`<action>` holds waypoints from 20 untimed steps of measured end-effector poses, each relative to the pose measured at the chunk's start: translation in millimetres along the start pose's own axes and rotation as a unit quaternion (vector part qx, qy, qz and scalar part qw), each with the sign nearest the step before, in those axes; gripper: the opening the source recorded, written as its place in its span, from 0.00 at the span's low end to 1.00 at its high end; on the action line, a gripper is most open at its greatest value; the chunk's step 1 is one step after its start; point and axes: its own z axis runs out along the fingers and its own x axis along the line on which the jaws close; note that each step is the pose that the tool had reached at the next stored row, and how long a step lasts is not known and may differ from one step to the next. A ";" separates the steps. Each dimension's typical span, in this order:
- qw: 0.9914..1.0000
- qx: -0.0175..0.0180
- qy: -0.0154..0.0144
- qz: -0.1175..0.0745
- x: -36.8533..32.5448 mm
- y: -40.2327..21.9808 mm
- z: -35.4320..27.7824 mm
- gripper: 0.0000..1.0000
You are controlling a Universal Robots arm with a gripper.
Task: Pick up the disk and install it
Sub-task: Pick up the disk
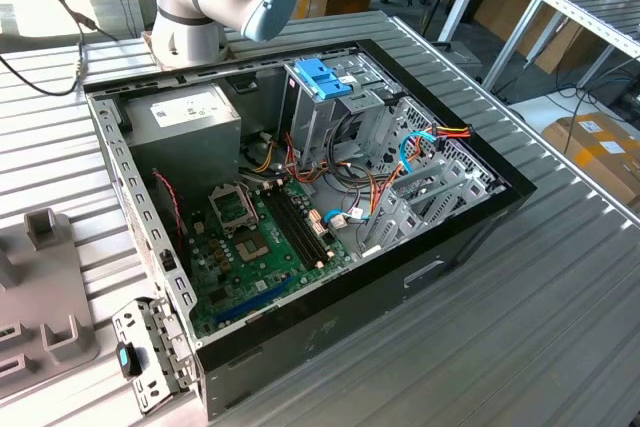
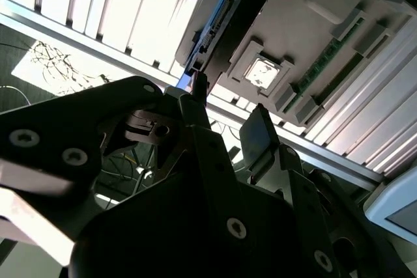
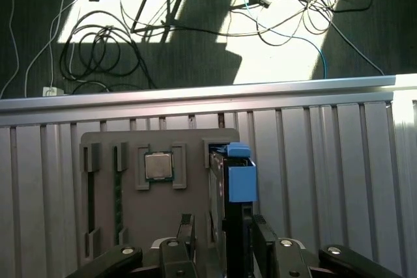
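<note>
The disk [image 3: 234, 187] stands on edge in a slot of a grey holder plate [image 3: 130, 213], with a blue rail along its upper side. My gripper [image 3: 225, 229] hovers just over it, open, one dark finger on each side of the disk's line. The second wrist view shows the disk [image 2: 225, 24] edge-on beyond my gripper [image 2: 228, 105], with a gap between fingertips and disk. In the exterior view an open computer case [image 1: 470, 217] lies on the table, and its metal drive cage [image 1: 330, 117] is topped by a blue handle.
The holder plate also carries a processor chip [image 3: 158, 166] and memory sticks [image 3: 118, 193] in slots beside the disk. Part of that grey plate [image 1: 40, 287] shows at the exterior view's left. Inside the case sit a grey power supply [image 1: 190, 117], a motherboard [image 1: 260, 237] and loose cables [image 1: 420, 147].
</note>
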 end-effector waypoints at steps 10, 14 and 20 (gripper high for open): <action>1.000 0.000 0.000 0.000 -0.8 0.0 1.3 0.48; 1.000 0.000 0.000 0.000 -1.5 0.9 3.6 0.48; 1.000 0.000 0.000 0.000 -1.7 1.5 4.4 0.48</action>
